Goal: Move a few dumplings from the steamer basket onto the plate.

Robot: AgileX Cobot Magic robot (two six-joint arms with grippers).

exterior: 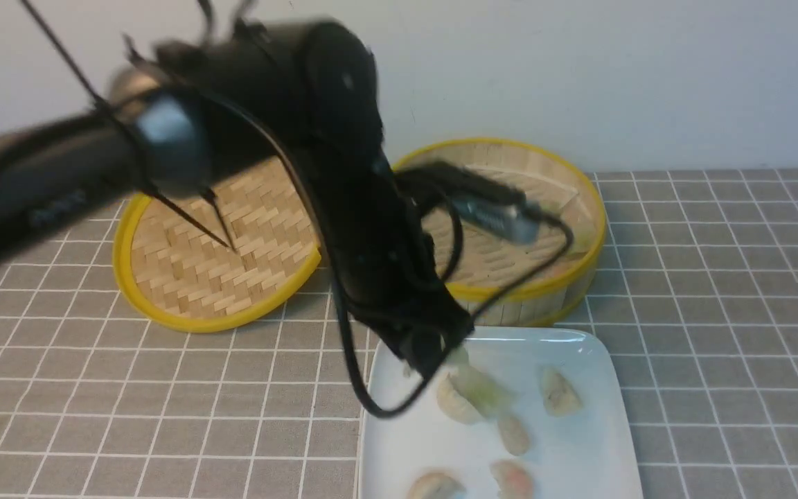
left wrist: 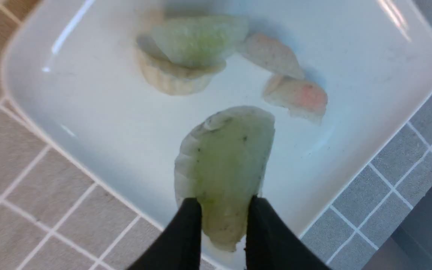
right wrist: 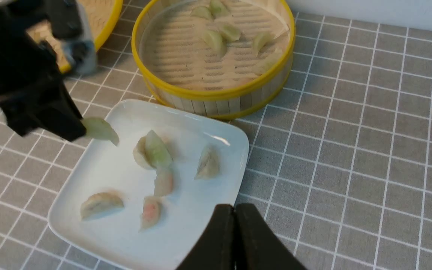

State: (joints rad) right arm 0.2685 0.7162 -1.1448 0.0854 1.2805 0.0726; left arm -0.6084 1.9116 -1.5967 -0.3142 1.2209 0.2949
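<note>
**Desk:** What does the left gripper (left wrist: 223, 221) have?

**Me:** Its two black fingers pinch a pale green dumpling (left wrist: 225, 157) by one end, and the rest juts out past the tips. In my front view that is at the upper left corner of the plate (exterior: 544, 336), low in the frame and just right of centre.

**Desk:** And the right gripper (right wrist: 234, 210)?

**Me:** Its fingers are pressed together with nothing between them.

**Desk:** What's on the plate?

**Me:** Six loose dumplings (right wrist: 163, 182) lie on it. A green one leans on a whitish one, and two show a pink tinge.

**Desk:** Where's the steamer basket (right wrist: 219, 95)?

**Me:** It is right of centre in the front view, just behind the plate's far edge. Several greenish dumplings (right wrist: 214, 39) lie on its slatted floor, towards the wall side.

**Desk:** Describe the surface and the room.

**Me:** A grey tablecloth (exterior: 717, 277) with a thin white grid covers everything I can see of the table. A plain pale wall (exterior: 579, 69) fills the top of the front view. The woven lid (exterior: 212, 263) with its yellow rim lies tilted, left of centre. My left arm is blurred and runs from the left edge to the middle. It hides the spot where lid and basket come together, so I can't tell whether they touch.
</note>
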